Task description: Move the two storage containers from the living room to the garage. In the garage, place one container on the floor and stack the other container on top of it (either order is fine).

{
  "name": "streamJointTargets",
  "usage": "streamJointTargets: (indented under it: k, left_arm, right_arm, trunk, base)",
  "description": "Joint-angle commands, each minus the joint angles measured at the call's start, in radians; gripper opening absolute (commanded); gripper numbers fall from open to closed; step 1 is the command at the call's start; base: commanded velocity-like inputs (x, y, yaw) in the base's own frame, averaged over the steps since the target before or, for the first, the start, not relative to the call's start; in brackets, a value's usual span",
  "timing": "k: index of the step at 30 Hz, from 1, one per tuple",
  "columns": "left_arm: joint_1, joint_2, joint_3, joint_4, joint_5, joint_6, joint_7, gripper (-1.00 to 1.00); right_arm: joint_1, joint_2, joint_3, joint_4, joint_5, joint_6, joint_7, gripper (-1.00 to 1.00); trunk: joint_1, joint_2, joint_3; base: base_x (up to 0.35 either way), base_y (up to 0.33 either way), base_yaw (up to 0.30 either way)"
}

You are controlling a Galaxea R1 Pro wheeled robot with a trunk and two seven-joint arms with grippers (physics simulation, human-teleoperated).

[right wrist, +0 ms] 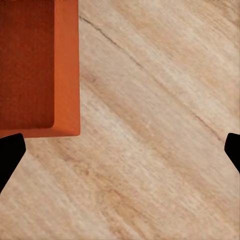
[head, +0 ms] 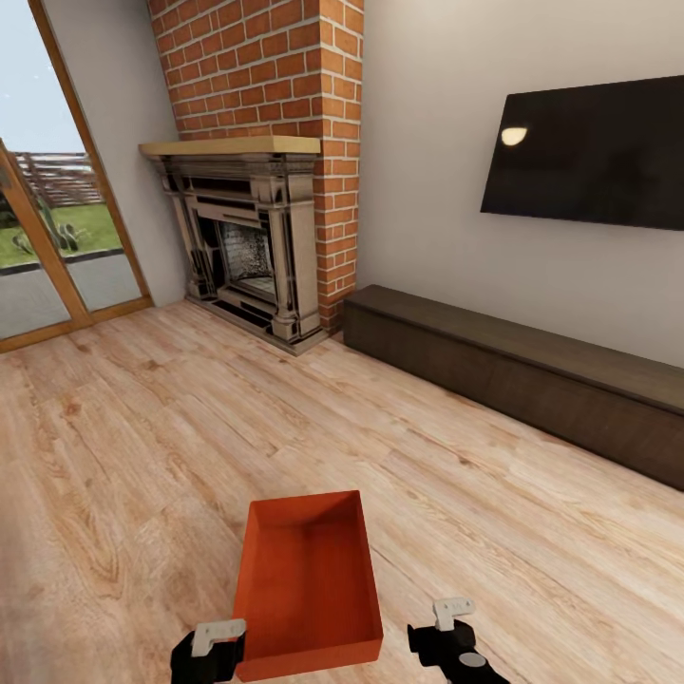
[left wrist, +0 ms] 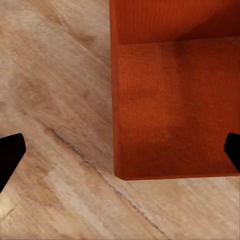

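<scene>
Tub (head: pixel 306 589) sits open-side up on the wood floor (head: pixel 114 456) right in front of you, between your two grippers. Your left gripper (head: pixel 214 646) is at its near-left corner, fingers spread wide in the wrist view, gripping nothing. Your right gripper (head: pixel 454 635) hangs just beside the tub's right side, also wide and empty. Fireplace (head: pixel 249 249), cabinet (head: pixel 513 375) and TV (head: pixel 589 152) stand beyond.

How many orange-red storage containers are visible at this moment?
1. The storage container sits on the wood-plank floor just ahead of the robot, between the left tool and right tool. A second may lie outside the views.
</scene>
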Motion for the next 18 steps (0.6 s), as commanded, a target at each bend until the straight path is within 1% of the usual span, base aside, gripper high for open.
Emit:
streamJointTargets:
  k: [1,7,10,13,18]
  left_arm:
    - [-0.001,-0.001,0.005,0.001,-0.005,-0.004,0.003,1.00]
    - [-0.001,0.000,0.009,0.001,-0.004,-0.008,0.008,1.00]
    - [-0.001,0.000,0.009,0.001,-0.004,-0.008,0.008,1.00]
    - [-0.001,-0.001,0.009,0.002,-0.005,-0.008,0.008,1.00]
    - [-0.001,0.000,0.010,0.002,-0.005,-0.008,0.008,1.00]
  right_arm:
    - [-0.001,0.000,0.008,0.001,0.002,-0.002,-0.008,1.00]
    - [-0.001,0.001,0.008,0.000,0.003,-0.003,-0.010,1.00]
    - [-0.001,0.001,0.008,0.000,0.003,-0.003,-0.010,1.00]
    - [-0.001,0.001,0.008,0.000,0.002,-0.003,-0.010,1.00]
    - [-0.001,0.001,0.008,0.000,0.002,-0.003,-0.010,1.00]
  trunk:
    - [0.000,0.000,-0.001]
    - [0.000,0.000,-0.001]
    - [0.000,0.000,-0.002]
    - [0.000,0.000,-0.004]
    - [0.000,0.000,-0.009]
  base:
    - [0.000,0.000,0.000]
    - [0.000,0.000,0.008]
    - [0.000,0.000,0.087]
    - [0.000,0.000,0.156]
    - [0.000,0.000,0.222]
